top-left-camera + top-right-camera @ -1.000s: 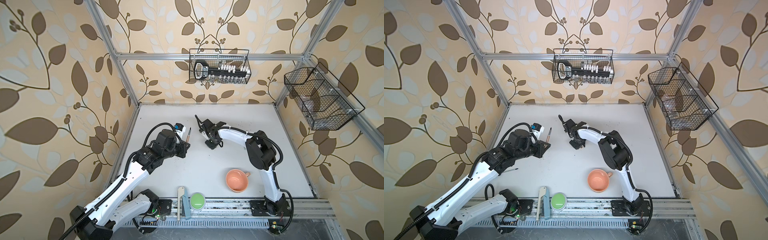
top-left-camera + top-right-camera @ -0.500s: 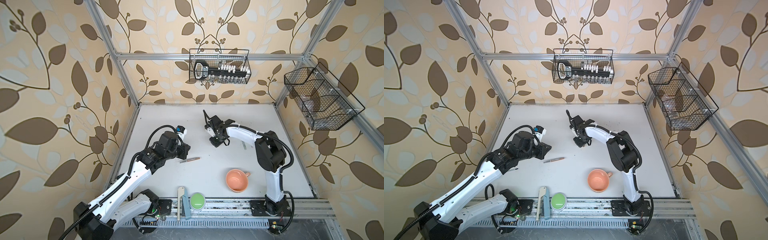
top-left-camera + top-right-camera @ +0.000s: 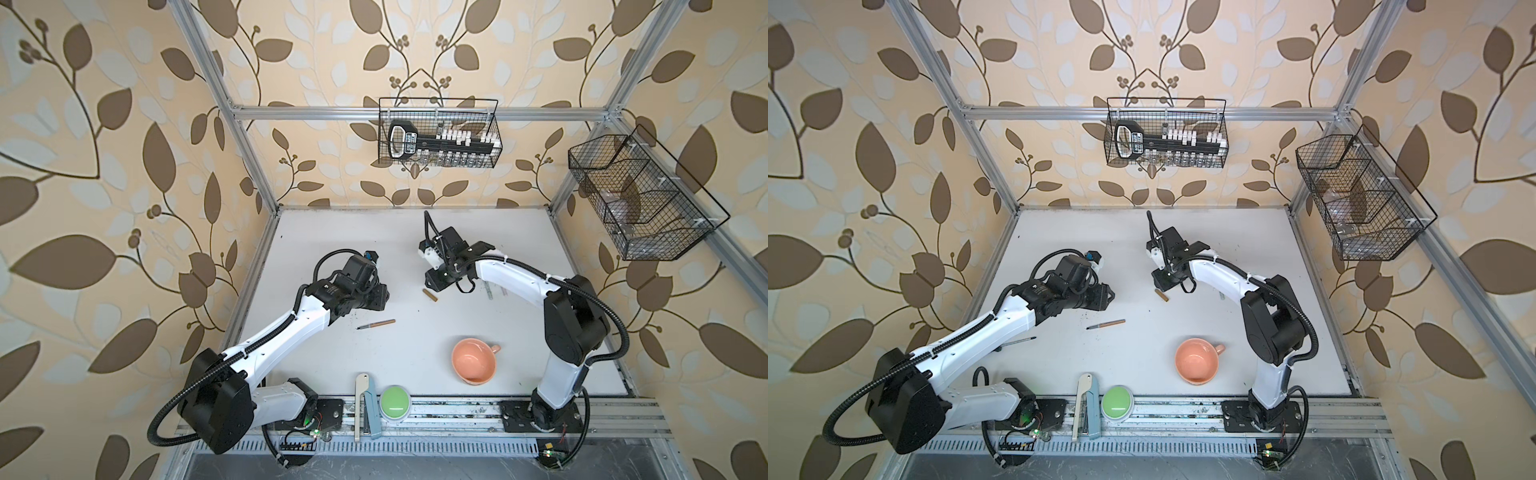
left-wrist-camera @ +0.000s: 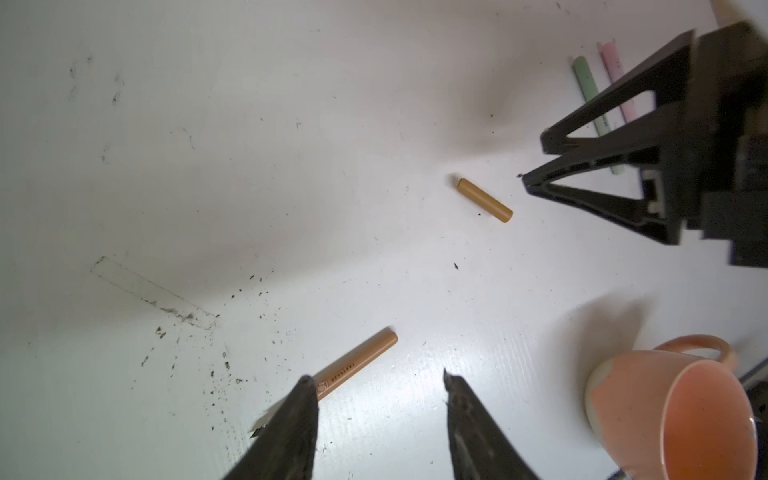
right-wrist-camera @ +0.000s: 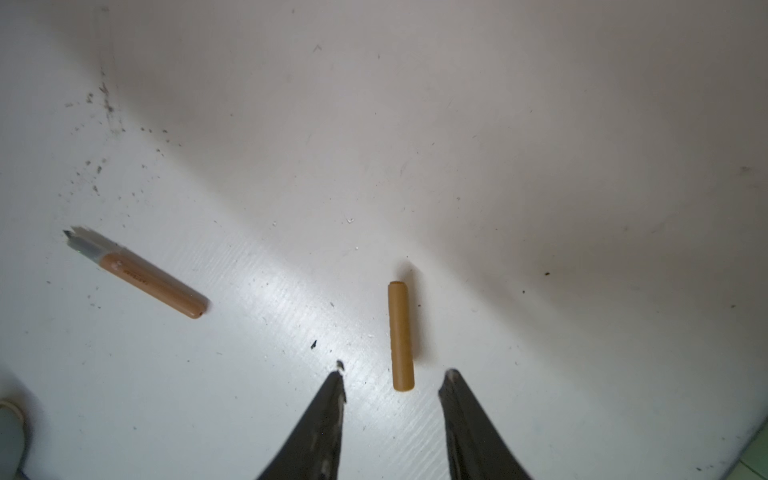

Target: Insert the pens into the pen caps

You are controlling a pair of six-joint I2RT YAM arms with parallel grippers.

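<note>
Left wrist view shows the left gripper (image 4: pixel 376 375) with its jaws spread apart and nothing clamped between them. The tan pen (image 4: pixel 357 363) lies flat and uncapped on the white table (image 4: pixel 208 166). Its tip end runs behind one finger (image 4: pixel 299 415), and its blunt end points toward the tan cap (image 4: pixel 484 200). The cap lies well apart from the pen, near the right gripper (image 4: pixel 535 160). Past that gripper a green pen (image 4: pixel 588 89) and a pink pen (image 4: pixel 614 70) lie side by side, partly hidden by it; whether they carry caps cannot be told.

Right wrist view shows the right gripper's jaws also standing apart, gripping nothing. The tan cap lies loose on the table with its near end between the two fingertips. The tan pen rests off to one side, its dark tip pointing away from the cap.

Both top views place the pen about mid-table, near the left gripper, and the cap just beside the right gripper. A peach cup (image 3: pixel 473 359) sits nearer the front edge, apart from both.
</note>
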